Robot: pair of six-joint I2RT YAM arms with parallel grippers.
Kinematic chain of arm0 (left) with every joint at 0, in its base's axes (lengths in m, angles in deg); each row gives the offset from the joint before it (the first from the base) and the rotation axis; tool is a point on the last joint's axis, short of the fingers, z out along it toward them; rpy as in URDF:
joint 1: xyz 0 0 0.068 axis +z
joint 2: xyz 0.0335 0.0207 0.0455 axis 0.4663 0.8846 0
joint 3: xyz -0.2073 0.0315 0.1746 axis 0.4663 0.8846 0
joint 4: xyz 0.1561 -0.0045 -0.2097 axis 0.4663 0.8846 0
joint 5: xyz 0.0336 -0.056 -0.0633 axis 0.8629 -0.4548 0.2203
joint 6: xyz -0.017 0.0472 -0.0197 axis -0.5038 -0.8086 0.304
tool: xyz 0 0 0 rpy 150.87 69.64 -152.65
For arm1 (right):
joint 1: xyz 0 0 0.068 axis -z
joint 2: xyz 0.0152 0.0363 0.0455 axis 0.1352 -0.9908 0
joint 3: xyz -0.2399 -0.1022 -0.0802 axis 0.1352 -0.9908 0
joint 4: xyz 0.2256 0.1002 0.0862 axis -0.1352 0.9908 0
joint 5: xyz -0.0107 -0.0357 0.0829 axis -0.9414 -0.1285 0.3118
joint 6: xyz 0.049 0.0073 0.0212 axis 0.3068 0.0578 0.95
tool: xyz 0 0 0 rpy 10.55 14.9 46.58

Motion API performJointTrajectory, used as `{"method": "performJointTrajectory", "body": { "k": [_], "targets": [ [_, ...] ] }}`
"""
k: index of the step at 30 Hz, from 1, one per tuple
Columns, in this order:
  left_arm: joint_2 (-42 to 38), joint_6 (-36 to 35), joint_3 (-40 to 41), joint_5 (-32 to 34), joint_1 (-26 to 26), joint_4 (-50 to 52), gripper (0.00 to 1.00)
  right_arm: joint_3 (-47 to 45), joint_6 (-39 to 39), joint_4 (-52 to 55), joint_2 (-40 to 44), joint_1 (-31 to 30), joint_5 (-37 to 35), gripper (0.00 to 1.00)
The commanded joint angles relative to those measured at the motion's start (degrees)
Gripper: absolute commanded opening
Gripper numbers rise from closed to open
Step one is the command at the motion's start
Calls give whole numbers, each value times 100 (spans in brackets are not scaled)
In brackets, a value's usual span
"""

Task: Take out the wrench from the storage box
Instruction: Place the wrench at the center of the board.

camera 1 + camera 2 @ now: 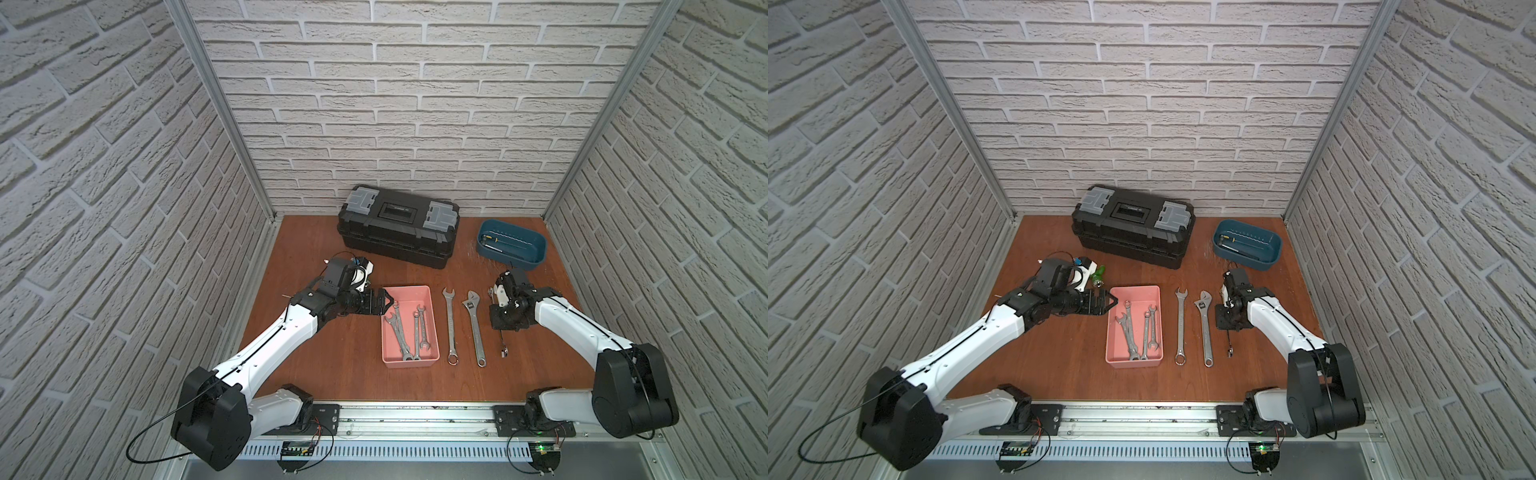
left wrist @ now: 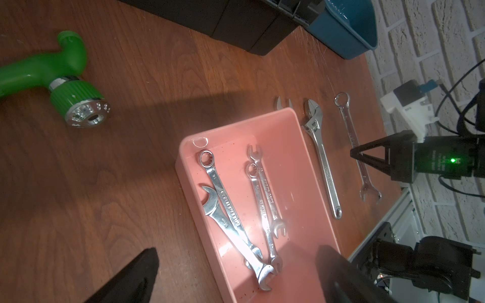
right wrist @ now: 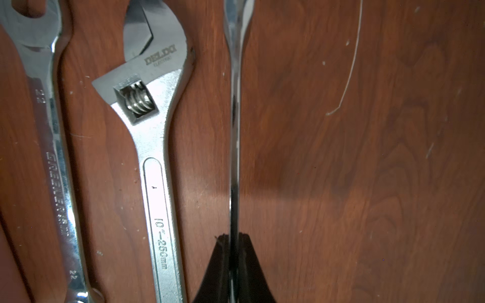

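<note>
wrenches [image 1: 402, 332], four of them, lie in the storage box [image 1: 409, 363] on the table [image 1: 332, 353]. left gripper [image 1: 389, 306] hovers at the box's far left corner, jaws spread wide, holding nothing. right gripper [image 3: 234, 237] pinches a slim wrench [image 3: 235, 118] turned on edge, just beside the adjustable wrench [image 3: 154, 147] and long combination wrench [image 3: 52, 147] that lie outside the box.
</note>
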Motion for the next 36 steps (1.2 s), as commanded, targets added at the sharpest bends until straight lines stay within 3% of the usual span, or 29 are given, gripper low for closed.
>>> {"method": "performJointTrajectory", "body": {
  "k": [1, 12, 36],
  "targets": [
    [82, -15, -113, 41, -28, -182, 98, 68, -158, -232, -141, 81, 234, 7],
    [178, -27, -114, 54, -28, -182, 98, 295, -135, -107, -806, 251, 272, 11],
    [394, -99, -286, 27, -32, -107, 98, 603, -205, 144, -1049, 288, -180, 30]
  ]
}}
